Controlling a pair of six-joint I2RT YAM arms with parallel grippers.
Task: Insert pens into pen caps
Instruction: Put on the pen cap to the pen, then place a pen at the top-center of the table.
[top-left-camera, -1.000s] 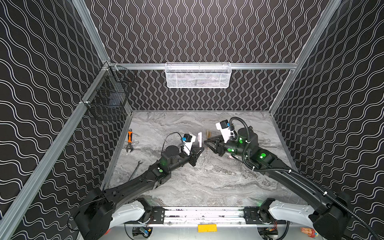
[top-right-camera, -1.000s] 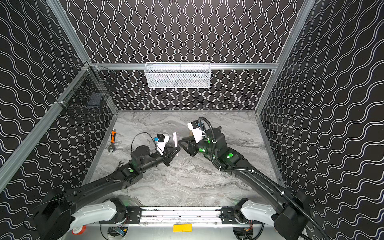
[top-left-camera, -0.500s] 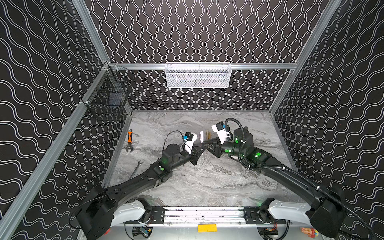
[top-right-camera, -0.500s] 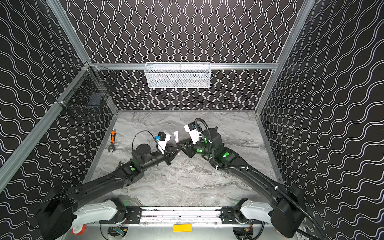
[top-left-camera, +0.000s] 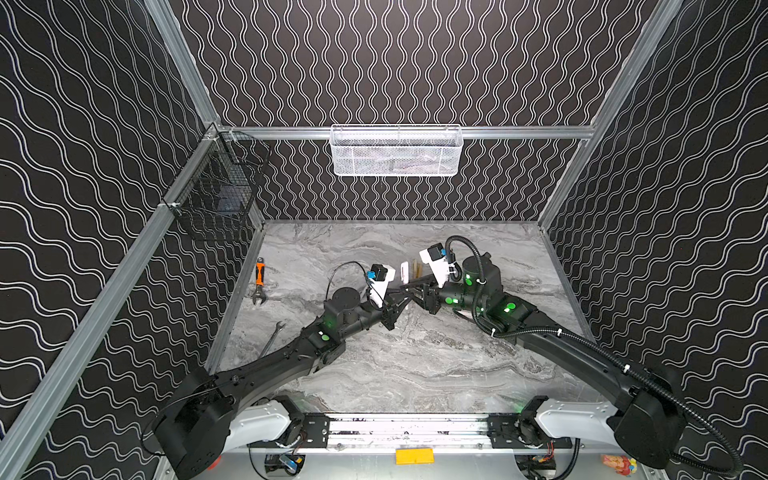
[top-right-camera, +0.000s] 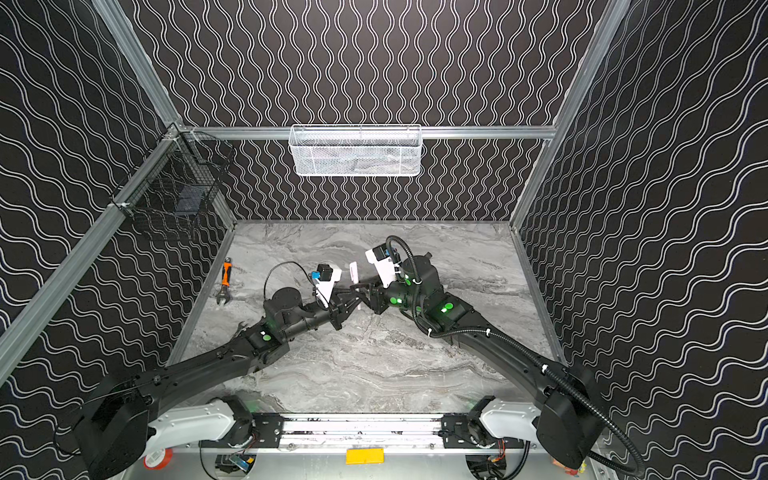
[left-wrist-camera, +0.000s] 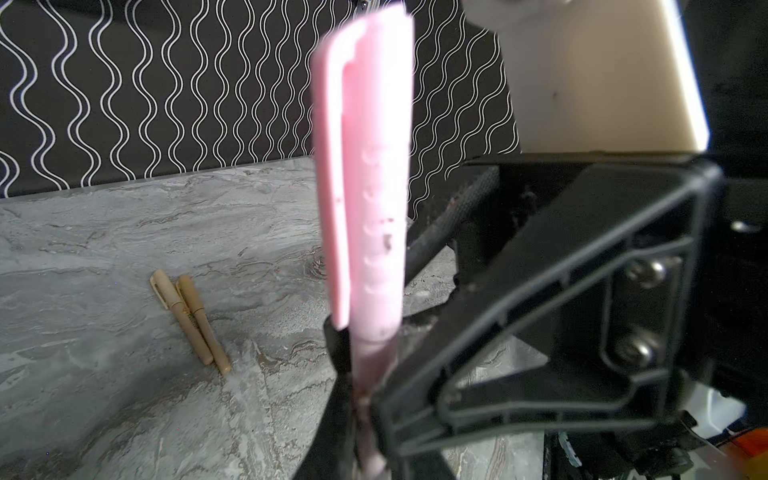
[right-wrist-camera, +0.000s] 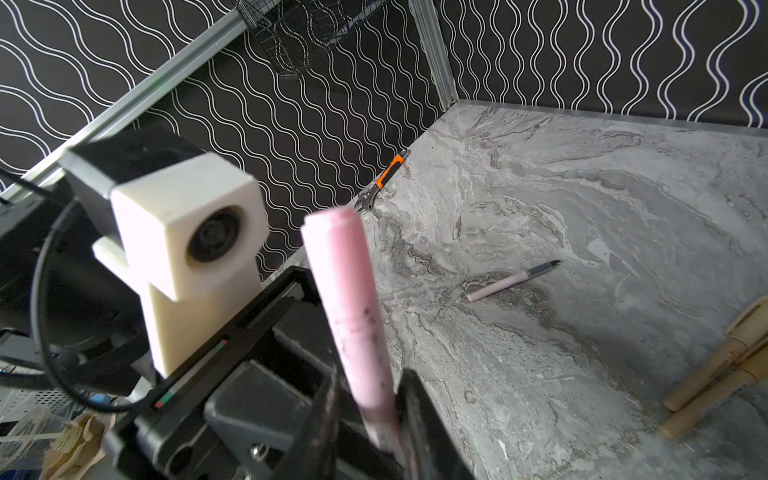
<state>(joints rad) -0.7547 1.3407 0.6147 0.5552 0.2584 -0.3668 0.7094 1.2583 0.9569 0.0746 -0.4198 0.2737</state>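
So, far left, an orange-handled wrench (top-left-camera: 259, 279) lies along the wall. Mid-table, the left gripper (left-wrist-camera: 357, 374) has its fingers pressed tight on the lower barrel of a capped pink pen (left-wrist-camera: 365, 187), which stands upright off the marble table (top-left-camera: 415, 365). The right gripper (right-wrist-camera: 370, 415) has its fingers hugging that pen from both sides, but I can't tell if they're actually squeezing. Two tan pens (left-wrist-camera: 189, 322) lie touching, side by side, just past the grippers. An uncapped pink pen (right-wrist-camera: 513, 279) lies flat on its own.
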